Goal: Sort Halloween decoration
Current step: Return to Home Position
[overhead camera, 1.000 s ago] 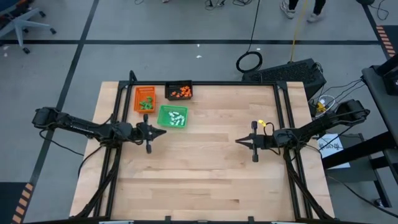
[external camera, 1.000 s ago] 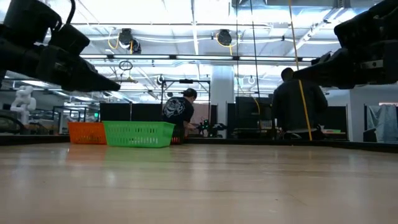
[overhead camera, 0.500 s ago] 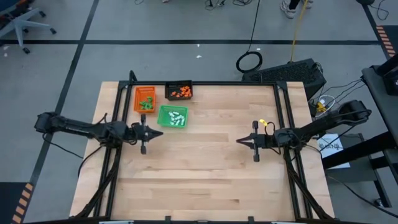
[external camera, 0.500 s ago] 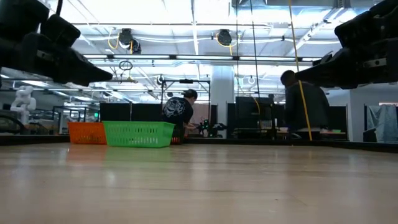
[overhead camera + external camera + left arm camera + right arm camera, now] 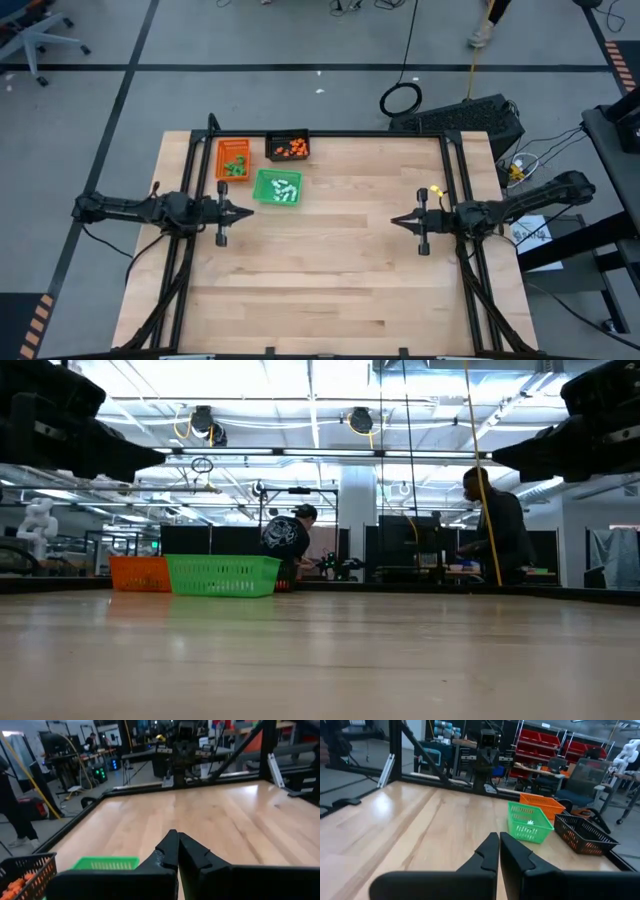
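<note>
Count: 2 arms, 3 trays, 3 colour lots of pieces.

My L end effector (image 5: 243,212) hangs over bare wood near the green tray (image 5: 262,190), not touching it. Fingers pressed together, nothing between them. My R end effector (image 5: 395,222) is well apart over the right half, also closed and empty. Tips point at each other across the middle.

Trays sit grouped by the back edge on my left side. Orange tray (image 5: 224,150) and black tray (image 5: 272,151) stand side by side, w/ the green tray just in front, close to both.

- Green pieces (image 5: 236,168): in orange tray.
- Orange pieces (image 5: 292,149): in black tray.
- White pieces (image 5: 284,187): in green tray.
- Too small to count per lot; each lot is a small heap. No loose piece that I can make out on the wood.

Tabletop (image 5: 330,280): pale wood planks w/ a black frame (image 5: 380,134) along the edges.

Room: grey floor w/ dark tape lines, a cable coil (image 5: 402,98) and an office chair (image 5: 40,40). Low view shows 2 people beyond the tabletop, one (image 5: 290,540) mid-room and one (image 5: 497,530) to the right, under bright ceiling lights. Red bins (image 5: 540,742) on shelving.
</note>
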Available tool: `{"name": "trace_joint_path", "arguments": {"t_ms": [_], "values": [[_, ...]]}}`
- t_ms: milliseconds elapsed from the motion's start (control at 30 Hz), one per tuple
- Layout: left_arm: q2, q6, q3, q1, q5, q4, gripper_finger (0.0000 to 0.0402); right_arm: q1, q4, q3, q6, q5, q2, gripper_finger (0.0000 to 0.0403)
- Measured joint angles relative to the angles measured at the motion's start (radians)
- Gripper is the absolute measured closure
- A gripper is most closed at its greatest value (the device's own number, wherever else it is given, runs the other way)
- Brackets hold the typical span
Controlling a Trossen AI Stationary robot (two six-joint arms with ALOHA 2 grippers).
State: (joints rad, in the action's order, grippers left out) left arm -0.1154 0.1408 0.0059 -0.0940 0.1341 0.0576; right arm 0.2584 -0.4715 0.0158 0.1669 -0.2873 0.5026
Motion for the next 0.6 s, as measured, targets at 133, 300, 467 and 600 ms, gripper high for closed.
{"name": "trace_joint_path", "arguments": {"t_ms": [133, 300, 467, 600], "values": [[0.079, 0.022, 0.0, 0.0, -0.013, -0.017, 0.0394, 0.0, 0.107, 0.0, -0.016, 0.001, -0.13, 0.0403], [0.115, 0.041, 0.0, 0.0, -0.027, -0.023, 0.0394, 0.0, 0.231, 0.0, -0.017, 0.001, -0.275, 0.0403], [0.115, 0.025, -0.001, 0.0, -0.027, -0.023, 0.0394, 0.0, 0.325, 0.0, -0.009, 0.003, -0.428, 0.0403], [0.115, 0.023, -0.001, 0.0, -0.029, -0.025, 0.0394, -0.001, 0.37, 0.0, 0.028, 0.003, -0.501, 0.0403]]}}
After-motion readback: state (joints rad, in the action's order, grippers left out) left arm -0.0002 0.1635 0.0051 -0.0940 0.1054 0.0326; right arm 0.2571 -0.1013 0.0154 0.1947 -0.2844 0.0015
